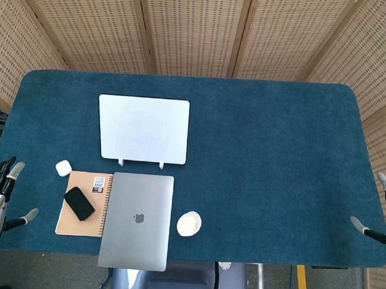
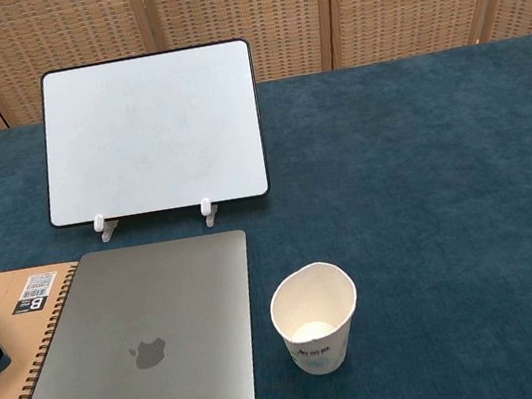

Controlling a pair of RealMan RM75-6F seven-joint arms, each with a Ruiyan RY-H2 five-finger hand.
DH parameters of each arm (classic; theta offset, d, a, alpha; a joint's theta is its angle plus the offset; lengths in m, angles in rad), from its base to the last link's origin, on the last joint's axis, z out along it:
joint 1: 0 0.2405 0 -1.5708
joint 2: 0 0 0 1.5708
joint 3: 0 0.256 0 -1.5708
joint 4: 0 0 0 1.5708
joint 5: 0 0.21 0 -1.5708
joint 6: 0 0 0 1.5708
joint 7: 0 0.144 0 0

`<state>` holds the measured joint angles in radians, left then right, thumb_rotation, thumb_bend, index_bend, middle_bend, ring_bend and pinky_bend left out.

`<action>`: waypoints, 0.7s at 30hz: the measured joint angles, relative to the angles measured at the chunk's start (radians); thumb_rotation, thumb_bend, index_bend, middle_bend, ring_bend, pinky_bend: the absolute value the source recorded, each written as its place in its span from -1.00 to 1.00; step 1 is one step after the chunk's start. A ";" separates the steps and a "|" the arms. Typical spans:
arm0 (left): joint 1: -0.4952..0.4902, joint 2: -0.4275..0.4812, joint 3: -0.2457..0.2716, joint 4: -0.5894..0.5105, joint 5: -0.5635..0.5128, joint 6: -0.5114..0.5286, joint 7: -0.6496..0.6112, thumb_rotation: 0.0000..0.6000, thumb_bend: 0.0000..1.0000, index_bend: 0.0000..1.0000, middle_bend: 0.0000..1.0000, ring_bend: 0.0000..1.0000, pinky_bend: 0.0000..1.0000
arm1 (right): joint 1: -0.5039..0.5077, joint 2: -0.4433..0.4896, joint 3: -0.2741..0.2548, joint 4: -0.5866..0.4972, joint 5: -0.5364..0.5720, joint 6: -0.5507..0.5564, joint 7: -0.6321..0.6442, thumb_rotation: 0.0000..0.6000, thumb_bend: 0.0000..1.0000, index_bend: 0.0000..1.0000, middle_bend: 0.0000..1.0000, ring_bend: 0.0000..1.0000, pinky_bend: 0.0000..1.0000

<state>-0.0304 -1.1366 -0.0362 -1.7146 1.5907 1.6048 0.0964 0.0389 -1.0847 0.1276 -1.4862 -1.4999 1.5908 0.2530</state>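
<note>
Two hands show in the head view, and the chest view shows no hand at all. The left hand (image 1: 0,194) hangs just off the left edge of the table (image 1: 275,161), near the front corner. Its fingers are spread apart and hold nothing. The right hand (image 1: 383,213) hangs just off the right edge, also near the front. Its fingers are apart too, and it holds nothing.

The chest view shows that the whiteboard (image 2: 151,134) stands tilted back on two small white feet. From the head view it only looks like a flat white sheet. The chest view also shows that the paper cup (image 2: 314,318) is upright and open at the top.

The table is covered in dark blue cloth with rounded corners. Behind it stand woven brown screens (image 1: 198,29).

There is one closed silver laptop (image 1: 137,220) at the front edge, left of the middle. One brown notebook (image 1: 81,211) touches its left side. One black whiteboard eraser lies on the notebook. One small white case (image 1: 64,168) sits just behind the notebook, near the left edge. The one cup is just right of the laptop. The one whiteboard is behind the laptop. The notebook and the white case are the things nearest the left hand.
</note>
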 measured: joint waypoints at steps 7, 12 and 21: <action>0.000 -0.004 0.001 0.007 0.002 0.000 0.004 1.00 -1.00 -1.00 -1.00 -1.00 -1.00 | -0.002 0.000 -0.002 0.001 -0.001 0.002 0.003 1.00 -1.00 -1.00 -1.00 -1.00 -1.00; -0.003 -0.003 0.006 0.010 0.008 -0.008 0.006 1.00 -1.00 -1.00 -1.00 -1.00 -1.00 | -0.002 0.001 -0.001 0.001 0.000 0.001 0.007 1.00 -1.00 -1.00 -1.00 -1.00 -1.00; -0.070 -0.007 0.039 0.108 0.041 -0.155 0.030 1.00 -1.00 -1.00 -1.00 -1.00 -1.00 | 0.009 -0.001 -0.001 0.000 0.014 -0.030 -0.002 1.00 -1.00 -1.00 -1.00 -1.00 -1.00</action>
<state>-0.1001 -1.1438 0.0024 -1.6070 1.6315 1.4498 0.1262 0.0483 -1.0862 0.1270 -1.4857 -1.4857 1.5603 0.2512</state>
